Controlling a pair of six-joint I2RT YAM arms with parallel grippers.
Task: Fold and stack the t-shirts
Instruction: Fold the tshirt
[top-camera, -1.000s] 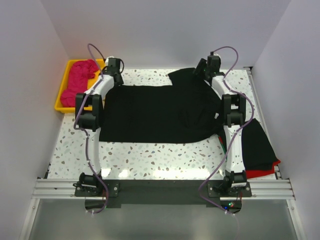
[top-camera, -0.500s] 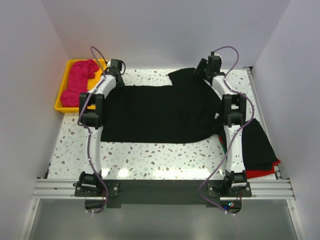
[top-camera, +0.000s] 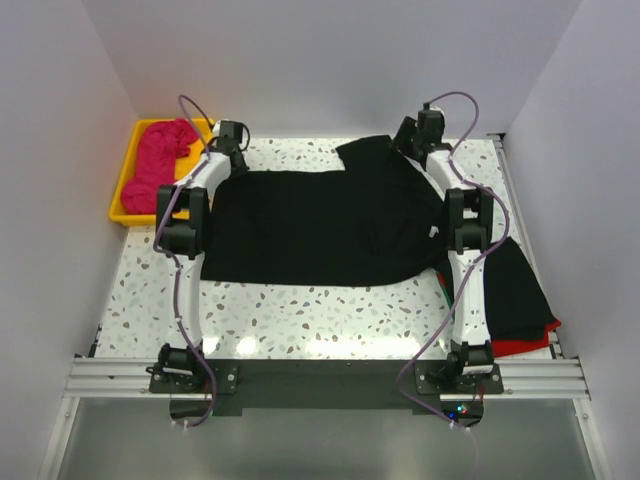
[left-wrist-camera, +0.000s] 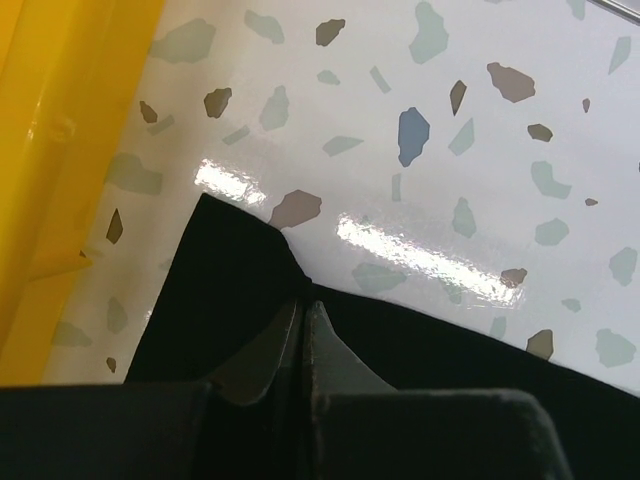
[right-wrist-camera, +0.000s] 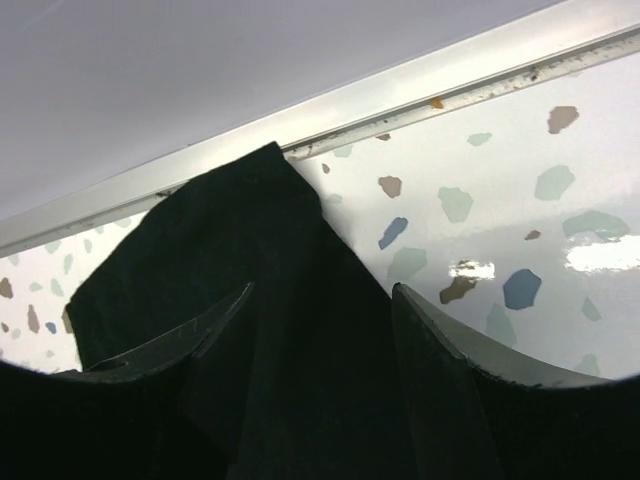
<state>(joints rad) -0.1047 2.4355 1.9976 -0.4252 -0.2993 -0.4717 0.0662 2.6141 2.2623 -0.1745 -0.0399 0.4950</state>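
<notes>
Black t-shirt (top-camera: 320, 225) lay spread on the counter (top-camera: 300, 305), unfolded. We saw left end effector (left-wrist-camera: 303, 305) pinched on its far-left corner, right end effector (right-wrist-camera: 322, 290) wide over the sleeve (right-wrist-camera: 250, 230). Pink t-shirt (top-camera: 160, 160) sat in tray (top-camera: 120, 200); folding barely started.

no readable text, numbers or brands in any view, black shirt (top-camera: 320, 225) plain, tray (top-camera: 119, 206) unmarked, fine print possibly too small
</notes>
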